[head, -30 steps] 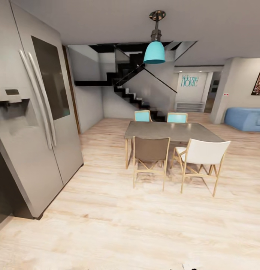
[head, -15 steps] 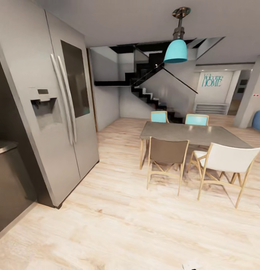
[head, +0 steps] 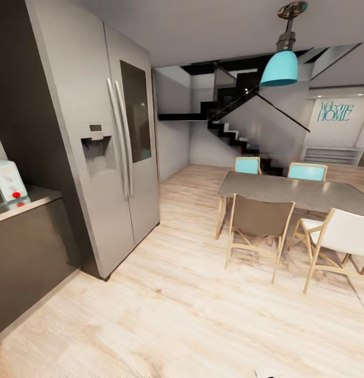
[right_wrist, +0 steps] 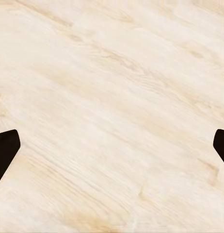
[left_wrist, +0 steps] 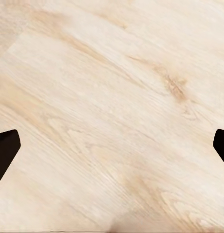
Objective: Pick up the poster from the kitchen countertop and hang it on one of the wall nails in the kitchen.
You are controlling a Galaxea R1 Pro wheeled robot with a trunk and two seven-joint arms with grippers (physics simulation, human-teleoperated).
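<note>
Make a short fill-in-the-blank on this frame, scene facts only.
1. The pendant lamp above the grey dining table has a ___ shade.
2. The tall silver double-door fridge stands on a light ___ floor.
3. Both wrist views show each gripper's dark fingertips spread wide, so both are ___.

Missing: turquoise; wooden; open

Countertop appliance (head: 6, 181), perhaps toaster, edge-cropped

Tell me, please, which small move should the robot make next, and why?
Probably turn the base further left: only an end of the kitchen countertop shows beside the refrigerator, with no poster on it, and both open grippers, left and right, face the wooden floor.
</note>
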